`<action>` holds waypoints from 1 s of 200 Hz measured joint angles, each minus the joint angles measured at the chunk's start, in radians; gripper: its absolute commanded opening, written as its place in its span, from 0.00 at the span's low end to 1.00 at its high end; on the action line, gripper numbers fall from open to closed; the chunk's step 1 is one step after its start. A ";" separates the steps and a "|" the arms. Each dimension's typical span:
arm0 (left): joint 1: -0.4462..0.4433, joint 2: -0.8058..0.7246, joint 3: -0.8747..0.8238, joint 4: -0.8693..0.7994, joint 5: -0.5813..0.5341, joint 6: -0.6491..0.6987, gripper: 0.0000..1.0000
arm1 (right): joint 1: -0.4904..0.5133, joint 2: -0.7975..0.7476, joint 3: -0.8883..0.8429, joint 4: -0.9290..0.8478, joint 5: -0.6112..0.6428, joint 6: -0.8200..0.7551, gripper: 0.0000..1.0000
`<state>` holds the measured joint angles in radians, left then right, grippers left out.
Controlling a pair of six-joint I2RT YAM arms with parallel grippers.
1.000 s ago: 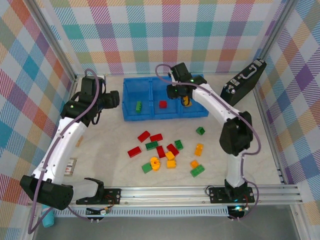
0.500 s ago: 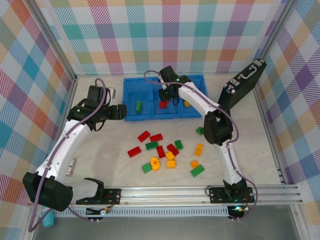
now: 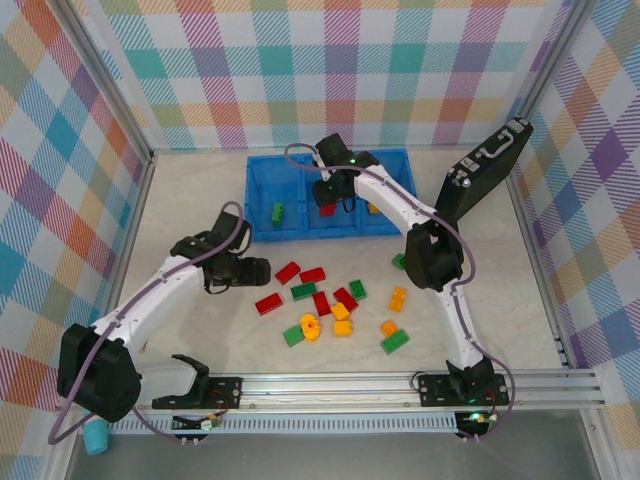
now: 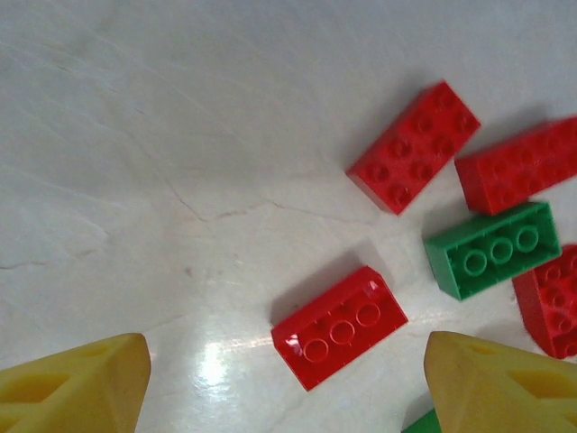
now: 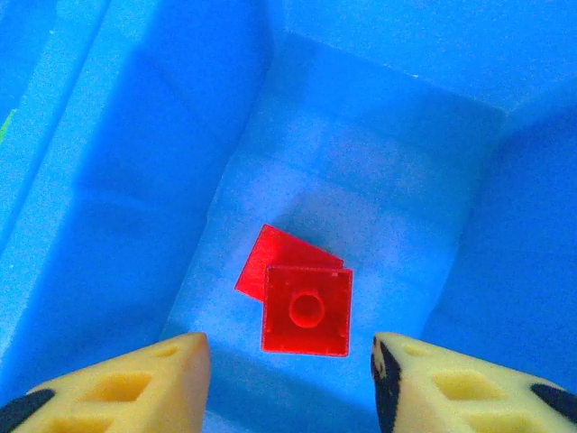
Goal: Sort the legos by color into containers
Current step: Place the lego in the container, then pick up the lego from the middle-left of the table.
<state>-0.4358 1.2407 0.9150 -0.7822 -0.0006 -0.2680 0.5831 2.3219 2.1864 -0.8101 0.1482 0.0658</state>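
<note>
Hard to make out from above: the middle compartment [image 3: 318, 224] of the bright blue ribbed plastic bin [image 3: 262, 233], mostly masked by the right gripper [image 3: 333, 197] and its cable. In the right compartment [image 3: 395, 216], just a glimpse of one yellow-orange studded brick [image 3: 372, 207] beside the white arm; number there impossible to tell. Half tucked behind the right arm's elbow, one small green brick [image 3: 400, 262]. Cut off at the right edge of the left wrist view, two red bricks; at its bottom edge, a green sliver. Right arm stretched far forward and bent leftward over the bin, gripper aimed down into the middle compartment. Seen from its wrist, yellow fingers [image 5: 167, 379] part-way apart, gripping nothing, above two small red plastic bricks [image 5: 305, 309] in that compartment, a square one underside-up overlapping the other; resting or not, unclear. Left arm reaching low across the pale marbled table [image 3: 190, 200], left gripper [image 3: 262, 270] just left of the loose pile. Seen from its wrist, yellow fingers [image 4: 81, 383] spread wide, empty, flanking a red oblong brick [image 4: 338, 327] lying underside-up on the table, apart from both. Counted from above, loose on the table: five red, five green, five yellow-orange. In the left compartment [image 3: 264, 192], a single green brick [image 3: 277, 212]. Leaning against the right wall, one black hard case with silver latches [image 3: 487, 168].
</note>
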 measured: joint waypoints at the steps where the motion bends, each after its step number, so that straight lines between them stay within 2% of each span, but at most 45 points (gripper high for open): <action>1: -0.005 0.002 -0.002 0.000 -0.002 0.000 0.79 | 0.000 0.000 0.000 0.000 0.000 0.000 0.54; 54: -0.137 0.111 -0.068 0.041 -0.041 0.001 0.78 | 0.000 -0.035 0.002 0.000 -0.002 -0.002 0.61; 90: -0.175 0.163 -0.068 0.056 -0.088 0.025 0.77 | 0.000 -0.159 -0.038 0.000 -0.002 0.001 0.64; 147: -0.178 0.227 -0.068 0.084 -0.105 0.077 0.77 | 0.000 -0.448 -0.319 0.009 0.019 0.060 0.66; 200: -0.185 0.278 -0.065 0.090 -0.088 0.112 0.76 | 0.000 -0.576 -0.525 -0.030 0.073 0.127 0.68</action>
<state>-0.6205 1.5192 0.8497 -0.6922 -0.0887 -0.1558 0.5831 1.7454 1.6615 -0.8402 0.2214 0.1925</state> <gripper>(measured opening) 0.763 0.679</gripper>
